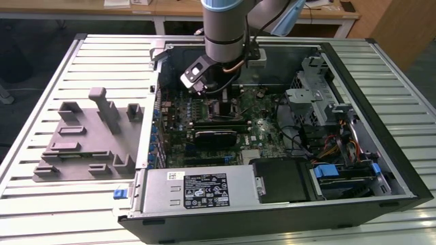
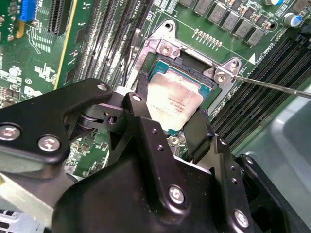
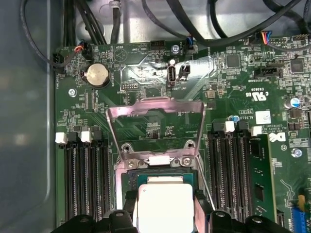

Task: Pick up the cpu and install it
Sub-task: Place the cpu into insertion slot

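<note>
My fingers (image 2: 197, 136) are pinched on two opposite edges of the cpu (image 2: 171, 103), so it sits flat right over the open socket (image 2: 192, 74) and, I figure, squares up with the frame. It's a square chip with a slick, brushed silver-grey lid. The bare metal load plate (image 3: 155, 108) is flipped up out of the way on the green motherboard (image 3: 233, 87).

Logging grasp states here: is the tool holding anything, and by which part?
The tool appears to hold the cpu, clamped by two opposite edges, just over the socket.
</note>
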Motion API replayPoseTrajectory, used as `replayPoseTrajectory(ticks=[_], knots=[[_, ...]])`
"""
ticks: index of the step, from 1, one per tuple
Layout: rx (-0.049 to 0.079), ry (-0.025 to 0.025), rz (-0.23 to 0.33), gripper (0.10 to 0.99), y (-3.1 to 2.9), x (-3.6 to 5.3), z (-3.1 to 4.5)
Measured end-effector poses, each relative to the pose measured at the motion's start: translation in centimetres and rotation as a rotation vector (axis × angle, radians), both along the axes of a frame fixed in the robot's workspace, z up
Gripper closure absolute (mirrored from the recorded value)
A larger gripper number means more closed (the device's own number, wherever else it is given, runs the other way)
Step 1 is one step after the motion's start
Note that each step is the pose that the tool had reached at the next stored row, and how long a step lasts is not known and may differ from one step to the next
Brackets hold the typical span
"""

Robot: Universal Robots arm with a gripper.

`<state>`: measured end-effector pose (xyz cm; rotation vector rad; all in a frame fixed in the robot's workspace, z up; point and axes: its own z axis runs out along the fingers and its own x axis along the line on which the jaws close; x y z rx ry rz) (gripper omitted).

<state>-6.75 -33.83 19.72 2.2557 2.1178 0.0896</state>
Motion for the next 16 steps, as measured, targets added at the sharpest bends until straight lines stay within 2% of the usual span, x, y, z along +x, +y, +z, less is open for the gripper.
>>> replayPoseTrajectory(ticks=[5,16], knots=[[0.0,0.0001,0.0,0.545,0.11,-0.02,-0.43],[0.0,0.0,0.0,0.533,0.11,-0.03,-0.51]])
